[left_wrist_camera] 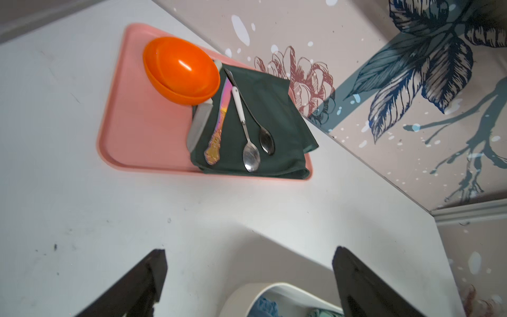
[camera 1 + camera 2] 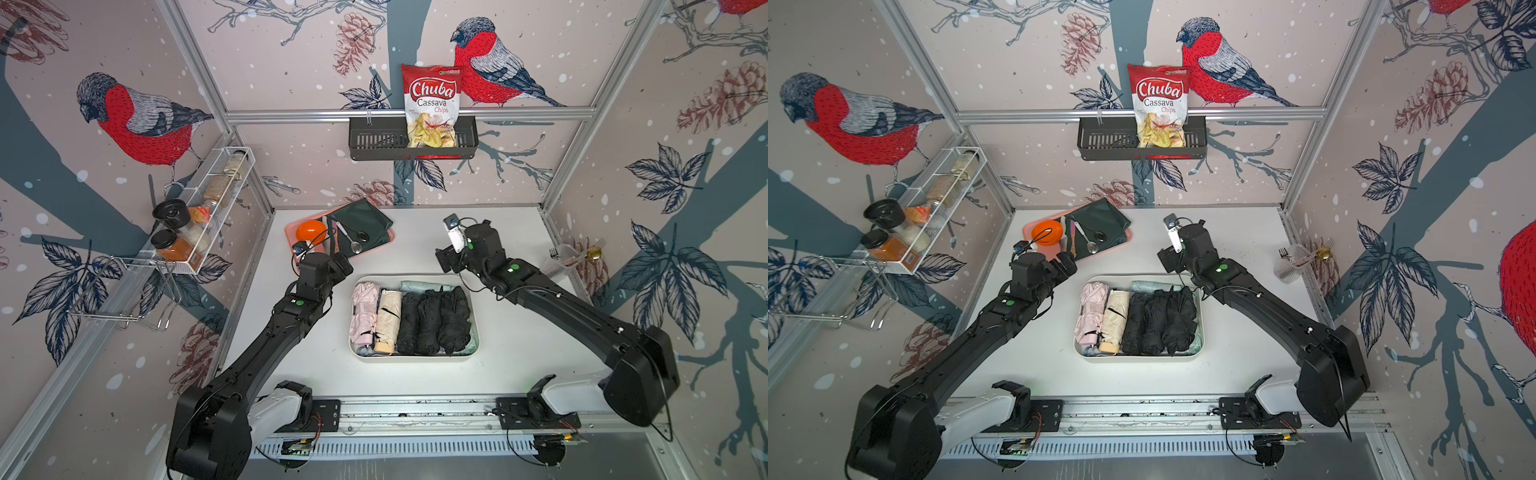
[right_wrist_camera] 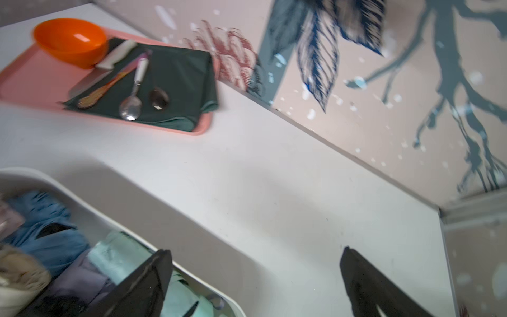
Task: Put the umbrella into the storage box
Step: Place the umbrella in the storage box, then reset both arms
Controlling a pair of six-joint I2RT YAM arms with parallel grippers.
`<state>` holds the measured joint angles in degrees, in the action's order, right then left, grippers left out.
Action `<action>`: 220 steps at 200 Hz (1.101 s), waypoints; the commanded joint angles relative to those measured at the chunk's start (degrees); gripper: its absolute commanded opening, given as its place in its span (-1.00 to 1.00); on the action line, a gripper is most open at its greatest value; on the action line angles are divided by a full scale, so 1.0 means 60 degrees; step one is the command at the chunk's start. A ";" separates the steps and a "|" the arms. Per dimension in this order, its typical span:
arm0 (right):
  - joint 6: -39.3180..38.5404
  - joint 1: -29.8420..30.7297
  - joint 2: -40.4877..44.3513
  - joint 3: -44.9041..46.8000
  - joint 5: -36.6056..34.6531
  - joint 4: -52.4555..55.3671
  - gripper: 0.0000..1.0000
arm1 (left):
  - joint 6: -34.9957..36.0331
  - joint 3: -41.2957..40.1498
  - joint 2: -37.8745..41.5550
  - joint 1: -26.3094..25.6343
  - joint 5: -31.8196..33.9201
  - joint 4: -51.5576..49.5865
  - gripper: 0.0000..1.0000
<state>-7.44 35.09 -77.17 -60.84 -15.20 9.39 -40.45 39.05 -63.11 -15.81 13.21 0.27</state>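
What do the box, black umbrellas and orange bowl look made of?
Box: likely matte off-white plastic; smooth moulded rim, rounded corners.
Black umbrellas: probably thin synthetic fabric; crinkled folds, dull surface.
Orange bowl: looks like glossy plastic; even colour, sharp highlight inside.

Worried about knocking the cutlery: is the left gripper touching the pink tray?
Apart. The left wrist view shows the open left gripper with bare table lying between its fingertips and the pink tray.
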 commanded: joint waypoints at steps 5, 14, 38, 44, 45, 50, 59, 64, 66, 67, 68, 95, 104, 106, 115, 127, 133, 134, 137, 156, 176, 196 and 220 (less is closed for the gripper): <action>0.2080 -0.0900 0.0838 0.1147 -0.0834 -0.0695 0.99 | 0.1323 -0.0340 -0.0028 0.0187 0.1644 0.1456 0.96; 0.2233 -0.1231 0.1408 0.1766 -0.1064 -0.1131 0.99 | 0.1786 -0.0598 -0.0037 0.0226 0.2002 0.2030 0.96; 0.2455 -0.2155 0.2468 0.3353 -0.1619 -0.2471 0.99 | 0.2890 -0.1264 -0.0141 0.0465 0.2188 0.3661 0.96; 0.2558 -0.2441 0.2678 0.3641 -0.1621 -0.2720 0.99 | 0.3160 -0.1423 -0.0191 0.0523 0.2132 0.4069 0.95; 0.2573 -0.2497 0.2701 0.3697 -0.1602 -0.2758 0.99 | 0.3200 -0.1439 -0.0197 0.0525 0.2133 0.4128 0.95; 0.2670 -0.2737 0.2844 0.3918 -0.1519 -0.2902 0.99 | 0.3356 -0.1549 -0.0244 0.0573 0.2159 0.4378 0.94; 0.2615 -0.3273 0.3092 0.4375 -0.1172 -0.3252 0.99 | 0.3591 -0.1643 -0.0375 0.0677 0.2069 0.4794 0.93; 0.2532 -0.3440 0.3171 0.4577 -0.1096 -0.3473 0.99 | 0.3763 -0.1700 -0.0452 0.0726 0.1995 0.4994 0.93; 0.2460 -0.3544 0.3236 0.4755 -0.1055 -0.3684 0.99 | 0.3858 -0.1713 -0.0493 0.0748 0.1949 0.5082 0.93; 0.2444 -0.3568 0.3251 0.4811 -0.1048 -0.3737 0.99 | 0.3901 -0.1730 -0.0510 0.0762 0.1932 0.5118 0.93; 0.2413 -0.3595 0.3273 0.4861 -0.1044 -0.3830 1.00 | 0.3951 -0.1739 -0.0525 0.0761 0.1908 0.5158 0.92; 0.2090 -0.4260 0.3377 0.5972 -0.0861 -0.5168 0.99 | 0.5138 -0.2257 -0.0757 0.0833 0.1426 0.6487 0.92; 0.2090 -0.4490 0.3239 0.6079 -0.0679 -0.5360 0.99 | 0.5503 -0.2427 -0.0800 0.0870 0.1228 0.6845 0.93; 0.2090 -0.4549 0.3201 0.6111 -0.0628 -0.5417 0.99 | 0.5549 -0.2474 -0.0814 0.0876 0.1186 0.6951 0.93; 0.2090 -0.4802 0.2987 0.6230 -0.0416 -0.5689 0.99 | 0.5780 -0.2658 -0.0917 0.0893 0.1084 0.7334 0.93; 0.2061 -0.5077 0.2642 0.6325 -0.0128 -0.6041 0.99 | 0.6029 -0.2771 -0.1084 0.0916 0.0912 0.7625 0.92; 0.2047 -0.5197 0.2460 0.6365 0.0046 -0.6216 0.99 | 0.6138 -0.2815 -0.1172 0.0921 0.0830 0.7722 0.92; 0.2047 -0.5230 0.2431 0.6370 0.0074 -0.6242 0.99 | 0.6154 -0.2816 -0.1201 0.0921 0.0823 0.7749 0.92; 0.2046 -0.5297 0.2332 0.6393 0.0164 -0.6340 0.99 | 0.6192 -0.2855 -0.1237 0.0922 0.0794 0.7810 0.92; 0.2050 -0.5586 0.1673 0.6389 0.0521 -0.6790 0.99 | 0.6287 -0.3029 -0.1608 0.0978 0.0746 0.8268 0.92; 0.2019 -0.5654 0.1167 0.6482 0.0646 -0.7354 0.99 | 0.6386 -0.3166 -0.1759 0.1038 0.0659 0.8642 0.93; 0.2061 -0.5687 0.0937 0.6712 0.0742 -0.8187 1.00 | 0.6484 -0.3247 -0.1729 0.1213 0.0561 0.8826 0.93; 0.1769 -0.5724 0.0603 0.7322 0.1052 -0.9750 0.99 | 0.6625 -0.3278 -0.1630 0.1523 0.0512 0.8672 0.92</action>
<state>4.82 0.95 -72.12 -19.53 -11.55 -36.71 -2.63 19.73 -73.47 -8.16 16.84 48.86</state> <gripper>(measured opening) 0.996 0.963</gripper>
